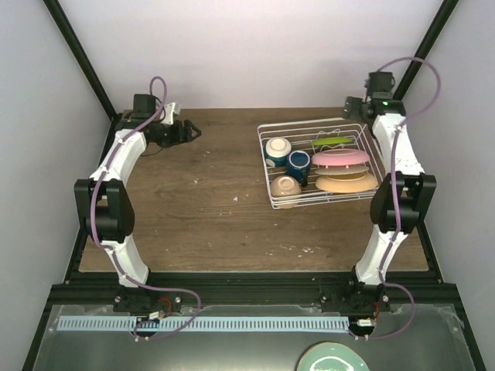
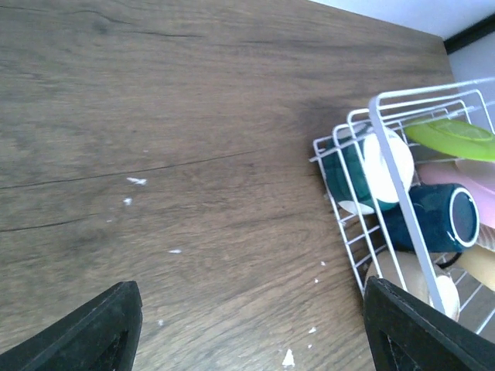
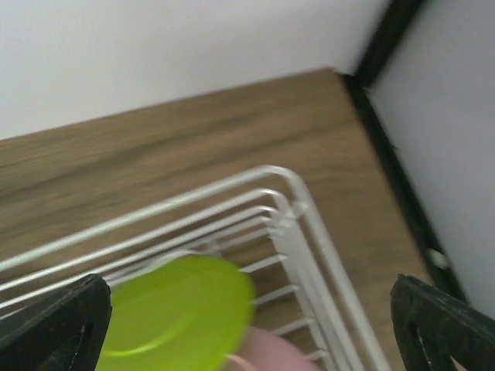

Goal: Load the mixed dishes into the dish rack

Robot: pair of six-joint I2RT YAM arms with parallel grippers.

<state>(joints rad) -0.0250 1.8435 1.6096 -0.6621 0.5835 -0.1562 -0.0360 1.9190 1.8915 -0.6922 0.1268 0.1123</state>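
All dishes look loaded in the rack (image 1: 325, 199) on the desk's (image 1: 201, 201) right side: plates (image 1: 344, 182) right, bowls (image 1: 279, 147) and mug (image 1: 298, 161) left. Left claw (image 2: 251, 332) and right claw (image 3: 251, 328) gape wide, empty. Raise the right one straight up, clear of the lime plate (image 3: 174, 315).

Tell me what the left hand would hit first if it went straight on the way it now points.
Most likely the bare wooden table: in the wrist view the open left hand aims at plain wood, with the dish rack off to one side. Depth is hard to judge.
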